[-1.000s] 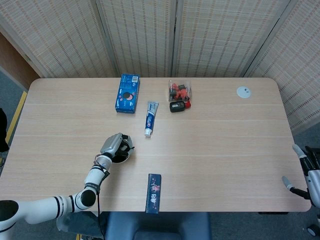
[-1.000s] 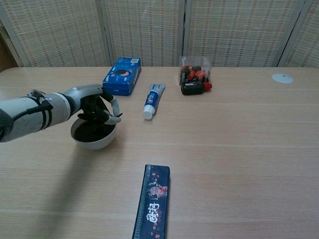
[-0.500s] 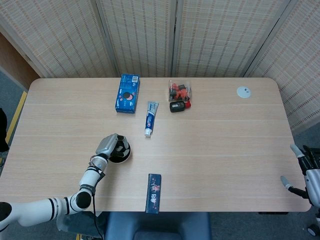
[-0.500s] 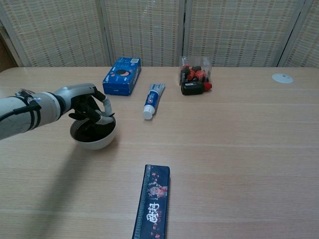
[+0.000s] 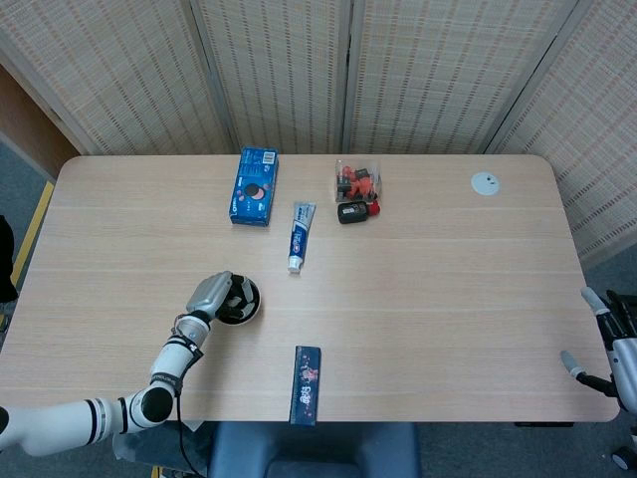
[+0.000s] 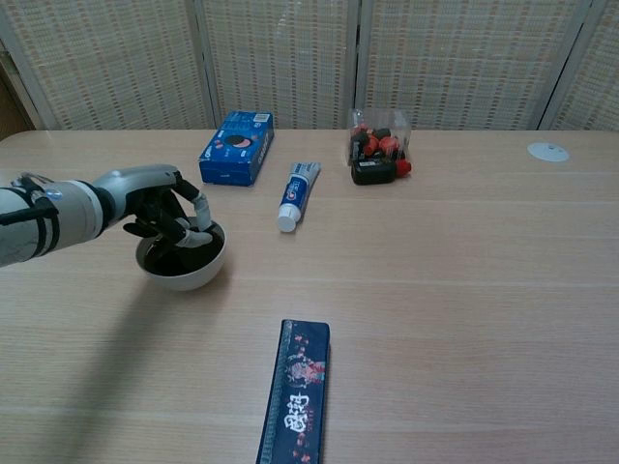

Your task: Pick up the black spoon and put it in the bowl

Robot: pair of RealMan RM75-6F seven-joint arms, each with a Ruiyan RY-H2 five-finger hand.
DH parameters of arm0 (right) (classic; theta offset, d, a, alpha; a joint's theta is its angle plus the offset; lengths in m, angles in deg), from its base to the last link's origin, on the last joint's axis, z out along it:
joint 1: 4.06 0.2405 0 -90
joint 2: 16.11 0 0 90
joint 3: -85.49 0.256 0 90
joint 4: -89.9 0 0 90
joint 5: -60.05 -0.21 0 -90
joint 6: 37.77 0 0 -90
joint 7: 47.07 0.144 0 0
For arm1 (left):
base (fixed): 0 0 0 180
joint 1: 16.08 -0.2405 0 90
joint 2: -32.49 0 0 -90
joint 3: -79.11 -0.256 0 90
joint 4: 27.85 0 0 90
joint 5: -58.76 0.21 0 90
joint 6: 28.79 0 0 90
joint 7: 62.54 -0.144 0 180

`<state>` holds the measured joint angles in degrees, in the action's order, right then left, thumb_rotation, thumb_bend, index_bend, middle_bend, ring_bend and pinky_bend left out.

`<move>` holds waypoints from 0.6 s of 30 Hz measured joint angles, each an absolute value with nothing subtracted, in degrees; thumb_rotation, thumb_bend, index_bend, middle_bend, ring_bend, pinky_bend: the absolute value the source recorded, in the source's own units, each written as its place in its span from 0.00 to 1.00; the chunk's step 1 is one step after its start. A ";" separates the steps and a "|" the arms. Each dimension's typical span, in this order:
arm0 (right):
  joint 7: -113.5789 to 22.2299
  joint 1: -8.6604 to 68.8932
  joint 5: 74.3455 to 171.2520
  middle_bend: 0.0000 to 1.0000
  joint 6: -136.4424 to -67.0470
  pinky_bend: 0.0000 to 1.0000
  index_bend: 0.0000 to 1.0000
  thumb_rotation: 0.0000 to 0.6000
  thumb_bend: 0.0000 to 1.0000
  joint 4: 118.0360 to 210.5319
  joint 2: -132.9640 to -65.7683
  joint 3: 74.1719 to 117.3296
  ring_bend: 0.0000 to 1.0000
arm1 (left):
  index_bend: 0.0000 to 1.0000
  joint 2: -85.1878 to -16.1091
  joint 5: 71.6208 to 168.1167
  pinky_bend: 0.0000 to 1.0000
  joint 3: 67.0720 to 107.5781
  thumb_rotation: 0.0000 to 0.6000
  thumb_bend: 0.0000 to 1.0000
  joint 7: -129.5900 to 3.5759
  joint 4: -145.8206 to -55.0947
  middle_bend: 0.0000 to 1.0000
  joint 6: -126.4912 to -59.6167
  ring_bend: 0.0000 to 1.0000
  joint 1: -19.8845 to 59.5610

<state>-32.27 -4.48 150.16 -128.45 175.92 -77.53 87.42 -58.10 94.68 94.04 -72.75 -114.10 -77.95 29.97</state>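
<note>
A white bowl with a dark inside stands on the table's front left; the head view shows the bowl too. My left hand hangs over the bowl's left rim with its fingers curled down into the opening; in the head view the left hand covers the bowl's left side. The black spoon does not stand out against the dark fingers and the dark inside, so I cannot tell whether it is held or lies in the bowl. My right hand is off the table's right edge, fingers apart, holding nothing.
A dark patterned box lies near the front edge. Further back lie a toothpaste tube, a blue box and a clear packet of red and black items. A white disc sits at the back right.
My left hand has slid left and slightly to the front across the bowl, baring more of its dark inside. The right hand has barely moved.
</note>
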 measured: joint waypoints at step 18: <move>-32.21 -4.41 150.34 0.15 -128.72 0.13 0.03 1.00 0.26 176.03 -77.27 87.58 0.03 | 0.06 -51.97 99.11 1.00 92.92 1.00 0.22 -71.13 -120.41 0.96 -81.83 0.98 26.41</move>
